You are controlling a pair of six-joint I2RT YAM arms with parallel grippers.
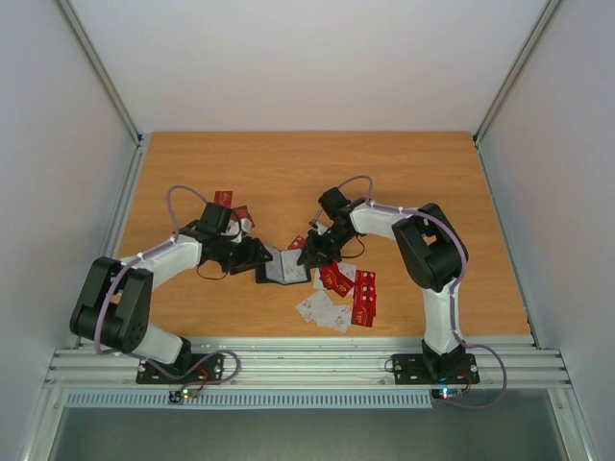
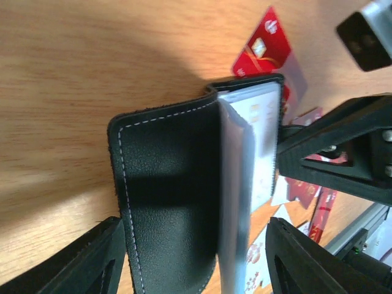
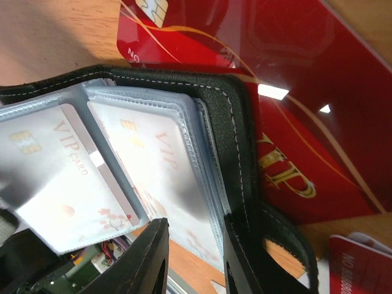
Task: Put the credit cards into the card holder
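Note:
The black card holder (image 1: 283, 268) lies open on the table between both grippers. My left gripper (image 1: 258, 254) is open, its jaws straddling the black cover (image 2: 171, 184) and clear sleeves (image 2: 245, 184). My right gripper (image 1: 309, 254) is open at the holder's right edge, with the cover's edge (image 3: 236, 141) and sleeves between its jaws (image 3: 195, 223). White VIP cards (image 3: 67, 171) sit in the sleeves. A red card (image 3: 294, 122) lies under the holder's far edge and also shows in the left wrist view (image 2: 263, 49). Loose red and white credit cards (image 1: 341, 293) lie right of the holder.
Two more red cards (image 1: 231, 205) lie behind the left arm's wrist. The right gripper's black body (image 2: 343, 147) shows in the left wrist view beyond the holder. The table's metal front rail (image 1: 307, 363) runs close below the card pile.

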